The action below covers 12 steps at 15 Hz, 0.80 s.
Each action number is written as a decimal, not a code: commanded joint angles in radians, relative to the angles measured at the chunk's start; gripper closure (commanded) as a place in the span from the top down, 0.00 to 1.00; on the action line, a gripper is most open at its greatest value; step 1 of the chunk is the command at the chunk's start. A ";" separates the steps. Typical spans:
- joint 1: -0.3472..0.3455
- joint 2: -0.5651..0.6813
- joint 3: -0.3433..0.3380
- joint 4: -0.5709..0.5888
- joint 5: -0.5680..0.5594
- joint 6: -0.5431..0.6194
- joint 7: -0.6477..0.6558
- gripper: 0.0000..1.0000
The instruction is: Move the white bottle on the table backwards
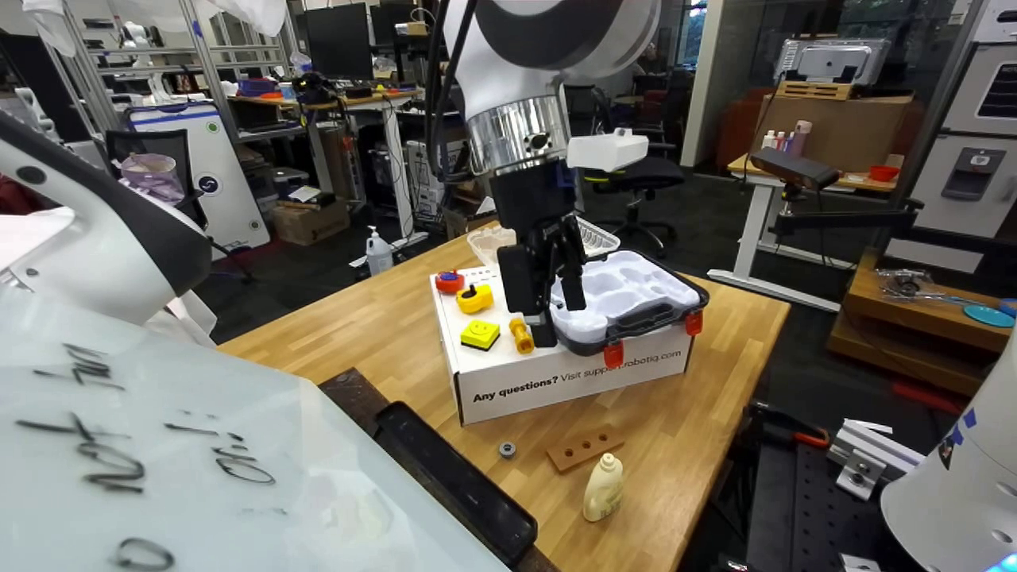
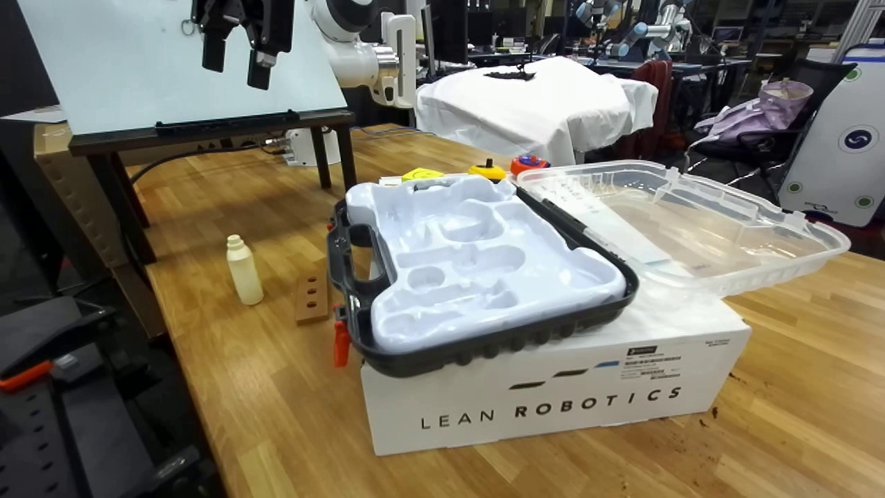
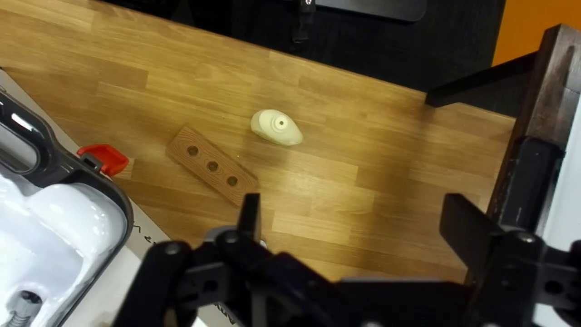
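The small cream-white bottle [image 1: 604,491] stands upright on the wooden table [image 1: 357,318]. It also shows upright in an exterior view [image 2: 245,273], near the table's edge. In the wrist view I see the bottle [image 3: 275,127] from above, ahead of the fingers and left of the middle between them. My gripper [image 1: 559,324] is open, with nothing between its fingers. It hangs above the table, well apart from the bottle, in both exterior views [image 2: 236,70]. In the wrist view its fingers [image 3: 354,210] are spread wide over bare table [image 3: 336,181].
A wooden block with holes [image 3: 211,166] lies beside the bottle. A large white box [image 2: 553,415] carries an open lidded tray [image 2: 477,256] and small yellow and red toys [image 1: 475,299]. A whiteboard [image 1: 238,445] on a dark frame [image 3: 544,104] borders the table. A small grey ring [image 1: 507,450] lies near the box.
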 commanded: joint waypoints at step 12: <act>0.018 0.110 0.002 -0.135 0.017 0.177 -0.029 1.00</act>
